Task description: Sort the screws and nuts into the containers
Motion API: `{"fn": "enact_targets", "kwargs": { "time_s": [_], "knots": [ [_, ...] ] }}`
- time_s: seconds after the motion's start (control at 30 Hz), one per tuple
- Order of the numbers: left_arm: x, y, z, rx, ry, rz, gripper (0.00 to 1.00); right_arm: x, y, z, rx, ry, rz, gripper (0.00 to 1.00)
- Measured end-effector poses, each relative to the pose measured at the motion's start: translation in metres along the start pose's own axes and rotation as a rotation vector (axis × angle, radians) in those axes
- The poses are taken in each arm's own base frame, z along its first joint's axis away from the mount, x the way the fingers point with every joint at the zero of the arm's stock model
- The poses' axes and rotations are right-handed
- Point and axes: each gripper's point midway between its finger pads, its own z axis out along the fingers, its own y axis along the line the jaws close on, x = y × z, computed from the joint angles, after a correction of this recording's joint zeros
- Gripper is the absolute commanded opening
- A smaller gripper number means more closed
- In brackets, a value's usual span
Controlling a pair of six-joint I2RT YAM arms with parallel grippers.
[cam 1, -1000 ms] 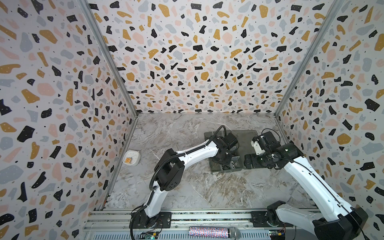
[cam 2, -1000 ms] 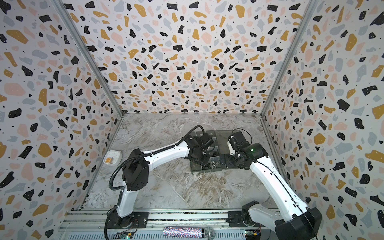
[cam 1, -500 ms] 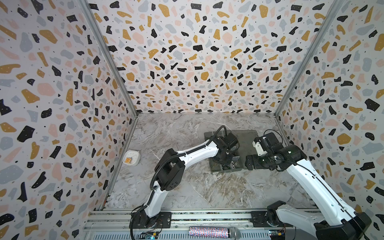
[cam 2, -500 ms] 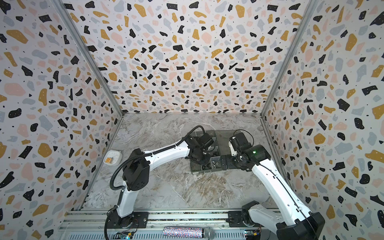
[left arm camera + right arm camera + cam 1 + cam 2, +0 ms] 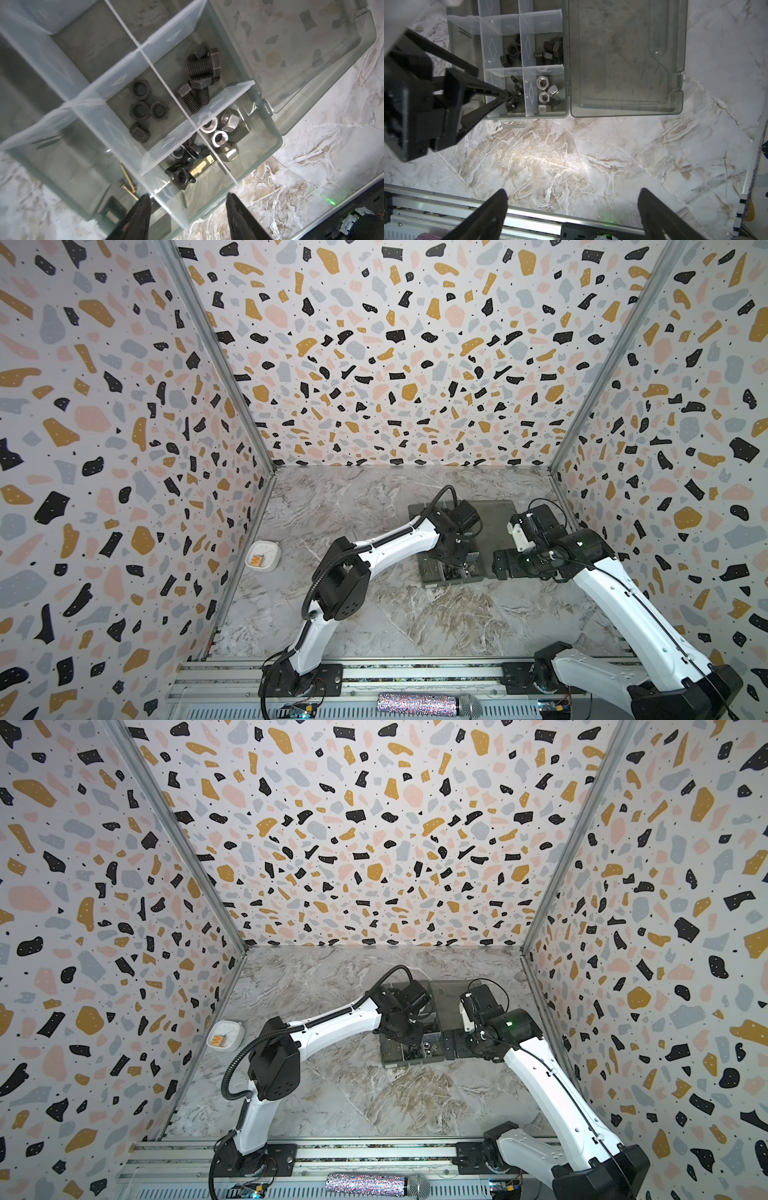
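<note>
The smoky-grey organiser box (image 5: 428,578) (image 5: 388,1058) lies open, and its containers (image 5: 116,97) hold sorted parts. Black hex nuts (image 5: 143,108) share one compartment. Short black bolt screws (image 5: 199,83) fill the one beside it. Silver nuts (image 5: 224,133) and black winged nuts (image 5: 182,176) (image 5: 513,97) occupy the two end compartments. Thin brass screws (image 5: 128,182) lie in a longer compartment. My left gripper (image 5: 188,200) (image 5: 453,564) hangs open over the winged nuts, with nothing between its fingers. Beside the box's right end, my right gripper (image 5: 573,197) (image 5: 500,566) is open and empty over bare tabletop.
The box's hinged lid (image 5: 627,62) lies flat open to the right of the compartments. A small white dish (image 5: 262,556) sits by the left wall. The front rail (image 5: 446,205) carries a glittery microphone (image 5: 428,703). Patterned walls close in three sides.
My left gripper's jaws have gone from shut to parted over the winged-nut compartment. The right arm has shifted slightly, with its gripper still open.
</note>
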Motion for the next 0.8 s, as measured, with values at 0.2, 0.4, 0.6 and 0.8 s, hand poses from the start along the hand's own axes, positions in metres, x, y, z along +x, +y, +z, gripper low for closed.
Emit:
{"fn": "enact_targets", "kwargs": {
  "time_s": [0.2, 0.4, 0.6, 0.8],
  "knots": [
    [-0.025, 0.076, -0.065, -0.07, -0.157, -0.145, 0.71, -0.017, 0.001, 0.007, 0.0, -0.019, 0.007, 0.99],
    [0.01, 0.196, -0.117, -0.213, -0.299, -0.388, 1.0, -0.05, -0.005, 0.023, -0.007, -0.087, 0.038, 0.99],
    [0.033, 0.253, -0.141, -0.299, -0.372, -0.503, 1.0, -0.072, -0.028, 0.054, 0.003, -0.156, 0.108, 1.0],
    [0.028, 0.26, -0.149, -0.315, -0.409, -0.499, 0.97, -0.07, -0.026, 0.105, -0.046, -0.076, 0.132, 0.96]
  ]
}}
